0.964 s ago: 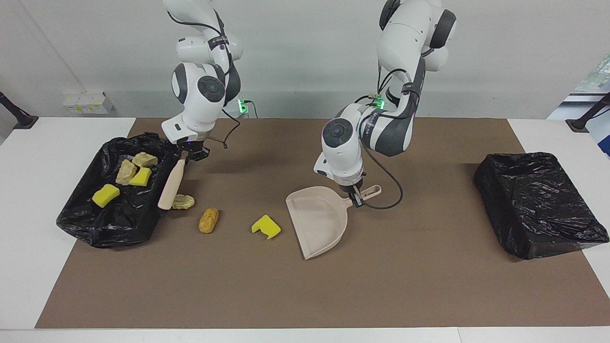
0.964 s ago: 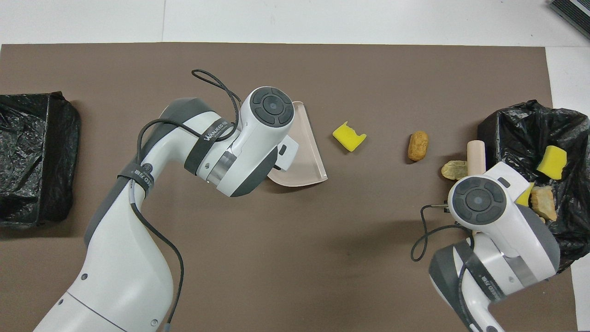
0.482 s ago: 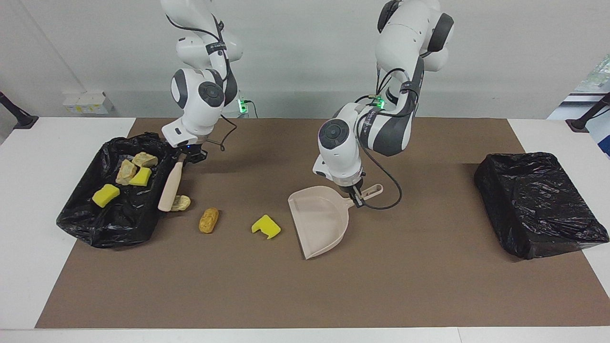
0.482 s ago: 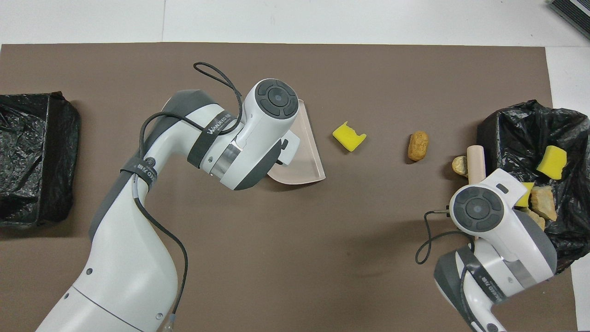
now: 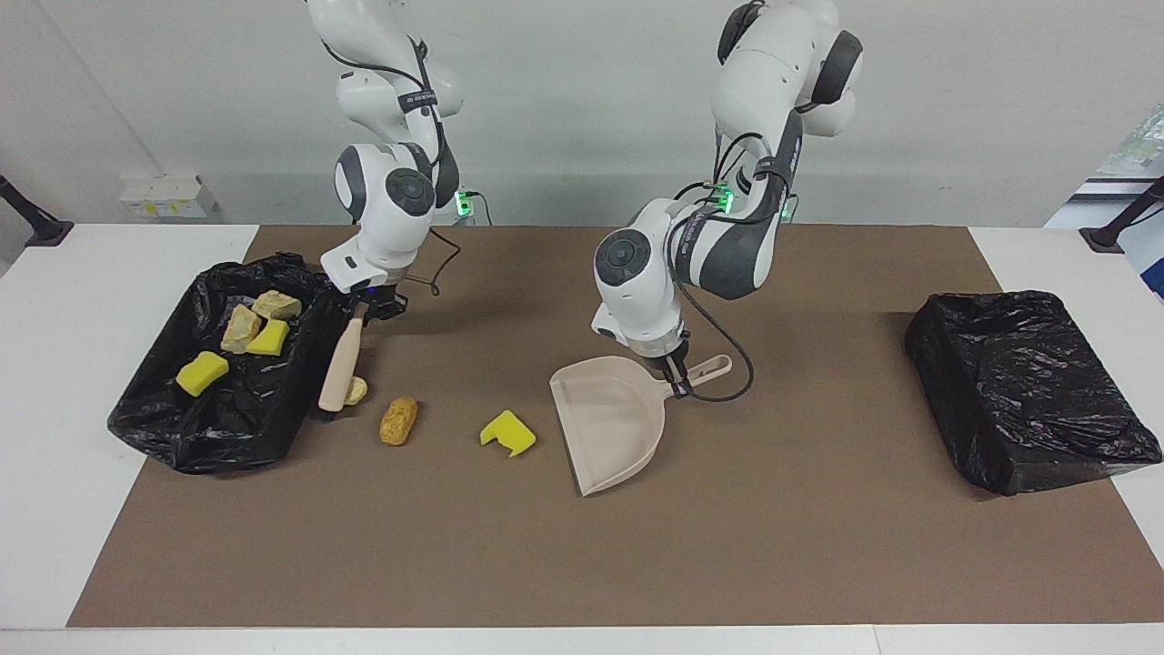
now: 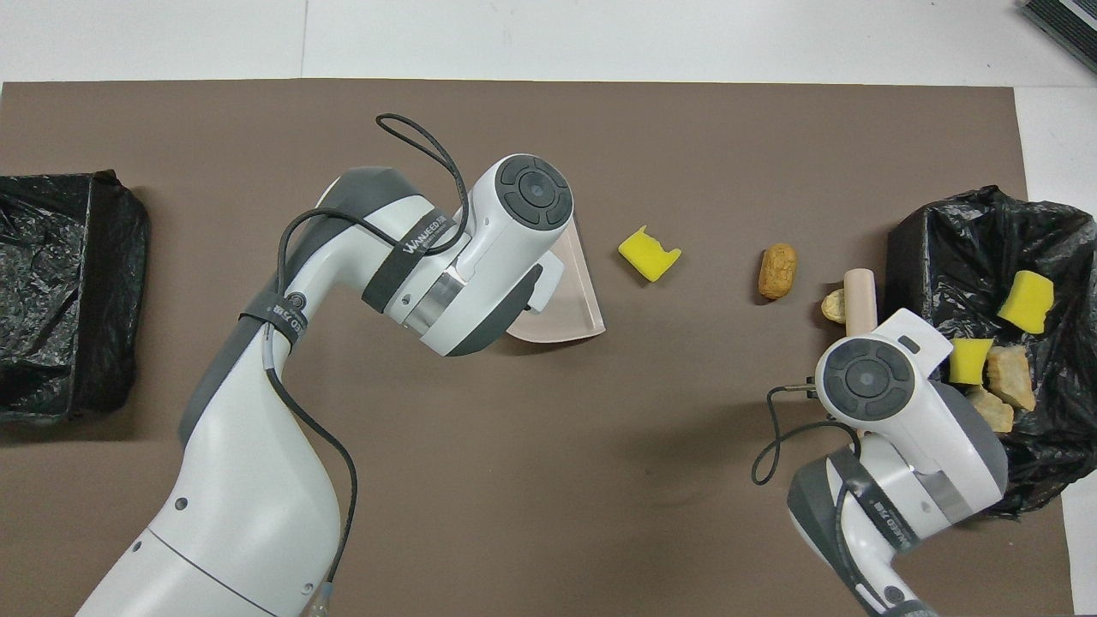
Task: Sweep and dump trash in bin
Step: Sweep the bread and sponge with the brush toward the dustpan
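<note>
Lying loose between wooden rod and dustpan point(image 5: 611, 420), each clamped in a gripper (right point(image 5: 364, 306), left point(image 5: 677, 375)), the trash point(image 5: 398, 420) looks light, soft and crumbly, better swept than pinched.

I hold the beige plastic dustpan point(image 5: 607, 423) mid-mat, with the notched yellow sponge chunk point(image 5: 507, 432) and orange crusty lump point(image 5: 398, 420) beside it toward my right arm's black-lined bin point(image 5: 227, 428).

Seven trash pieces point(image 5: 507, 432), two bins point(image 5: 1023, 387).
</note>
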Controlling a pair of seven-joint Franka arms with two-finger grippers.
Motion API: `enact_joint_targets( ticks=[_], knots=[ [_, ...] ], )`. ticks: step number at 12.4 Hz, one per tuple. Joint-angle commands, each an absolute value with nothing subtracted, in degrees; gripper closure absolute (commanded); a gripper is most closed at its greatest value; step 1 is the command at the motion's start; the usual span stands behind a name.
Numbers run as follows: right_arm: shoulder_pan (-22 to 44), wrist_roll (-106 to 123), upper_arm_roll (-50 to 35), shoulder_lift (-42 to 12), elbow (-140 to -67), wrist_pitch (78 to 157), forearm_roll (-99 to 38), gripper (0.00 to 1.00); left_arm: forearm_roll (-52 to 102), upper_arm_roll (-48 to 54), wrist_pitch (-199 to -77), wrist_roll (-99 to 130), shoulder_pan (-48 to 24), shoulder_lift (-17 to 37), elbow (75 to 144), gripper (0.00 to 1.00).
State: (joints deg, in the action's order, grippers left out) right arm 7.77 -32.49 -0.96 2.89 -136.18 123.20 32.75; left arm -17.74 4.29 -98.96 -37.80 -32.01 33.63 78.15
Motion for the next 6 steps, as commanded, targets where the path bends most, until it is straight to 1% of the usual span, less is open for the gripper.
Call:
enact_joint_targets(
  ticks=[1, 4, 6],
  knots=[
    [10.4, -32.9, -1.5, -1.0, -131.2, 123.8, 27.5, 1.00, -19.6, 4.6, -96.8, -37.8, -32.5, 34.7, 76.4, 1.00],
    [11.2, -32.8, -1.6, -4.6, -125.8, 123.8, 22.3, 1.00, -19.7, 4.6, -96.4, -37.8, -32.7, 34.3, 77.0, 1.00],
    [12.5, -32.9, -1.6, -7.0, -122.7, 123.9, 18.6, 1.00, -19.7, 4.7, -93.6, -37.8, -33.1, 34.1, 77.0, 1.00]
  ],
)
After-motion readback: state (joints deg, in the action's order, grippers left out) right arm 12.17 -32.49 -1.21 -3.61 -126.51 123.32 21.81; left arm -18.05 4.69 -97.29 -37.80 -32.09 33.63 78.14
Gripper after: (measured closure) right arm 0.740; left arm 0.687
